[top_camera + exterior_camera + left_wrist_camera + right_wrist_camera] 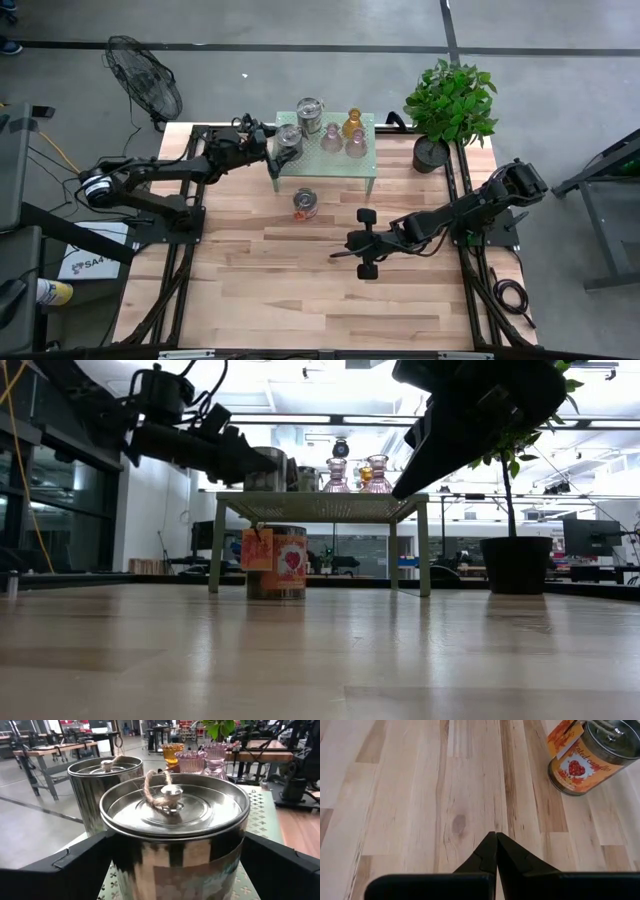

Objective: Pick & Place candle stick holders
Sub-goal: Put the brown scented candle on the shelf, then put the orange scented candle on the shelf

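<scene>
Candle stick holders: five on the mint-green stand point(340, 165), one silver tin point(306, 203) (orange label) on the table point(260, 290) in front of it.
Left gripper point(280, 152): fingers either side of a silver tin point(175, 827) at the stand's edge.
Second silver tin point(102, 787): just behind it.
Right gripper point(496, 851): fingertips pressed together, empty, over bare table.

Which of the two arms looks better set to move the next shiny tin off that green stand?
The left. Its tool already sits around a silver holder on the green stand, fingers on both sides. The right tool is shut, out over bare table, away from the stand.
</scene>
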`<state>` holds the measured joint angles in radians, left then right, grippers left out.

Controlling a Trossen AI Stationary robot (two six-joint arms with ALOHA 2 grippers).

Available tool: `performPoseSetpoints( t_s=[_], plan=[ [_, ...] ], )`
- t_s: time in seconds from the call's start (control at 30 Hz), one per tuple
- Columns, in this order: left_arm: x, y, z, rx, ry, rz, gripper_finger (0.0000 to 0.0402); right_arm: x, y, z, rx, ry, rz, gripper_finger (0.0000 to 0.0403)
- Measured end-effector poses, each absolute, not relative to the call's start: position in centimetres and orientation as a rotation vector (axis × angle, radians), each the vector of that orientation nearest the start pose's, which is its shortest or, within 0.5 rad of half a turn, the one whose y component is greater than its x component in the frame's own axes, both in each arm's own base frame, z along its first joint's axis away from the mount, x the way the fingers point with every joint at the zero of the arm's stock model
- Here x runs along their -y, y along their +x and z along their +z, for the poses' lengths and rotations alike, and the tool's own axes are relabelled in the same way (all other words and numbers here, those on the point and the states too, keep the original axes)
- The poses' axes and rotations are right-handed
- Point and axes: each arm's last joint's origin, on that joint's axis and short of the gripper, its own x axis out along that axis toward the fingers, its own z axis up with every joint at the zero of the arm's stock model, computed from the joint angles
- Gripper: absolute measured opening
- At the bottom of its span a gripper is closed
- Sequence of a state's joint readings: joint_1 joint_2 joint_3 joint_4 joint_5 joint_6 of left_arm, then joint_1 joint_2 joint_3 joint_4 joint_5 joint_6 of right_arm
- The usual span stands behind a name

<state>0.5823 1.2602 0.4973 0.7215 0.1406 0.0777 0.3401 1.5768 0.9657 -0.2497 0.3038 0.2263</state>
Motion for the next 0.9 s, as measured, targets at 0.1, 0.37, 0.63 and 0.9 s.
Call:
performPoseSetpoints(
  t_s=[0.1, 0.37, 0.63, 0.9],
  plan=[
    [-13.5, 21.3, 22.7, -0.060, 0.060, 0.436, 0.0399, -9.8, 30.3, 20.4, -0.813, -0.056, -0.059, 0.0000],
    [-13.1, 20.7, 23.4, -0.068, 0.079, 0.436, 0.0399, -9.8, 30.3, 20.4, -0.814, -0.040, -0.067, 0.0000],
    [-12.6, 20.0, 23.4, -0.135, 0.061, 0.429, 0.0399, -9.8, 30.3, 20.3, -0.818, -0.035, -0.070, 0.0000],
    [-12.0, 18.8, 24.4, -0.148, 0.081, 0.461, 0.0399, -9.8, 30.3, 20.3, -0.819, -0.035, -0.071, 0.0000]
  ],
)
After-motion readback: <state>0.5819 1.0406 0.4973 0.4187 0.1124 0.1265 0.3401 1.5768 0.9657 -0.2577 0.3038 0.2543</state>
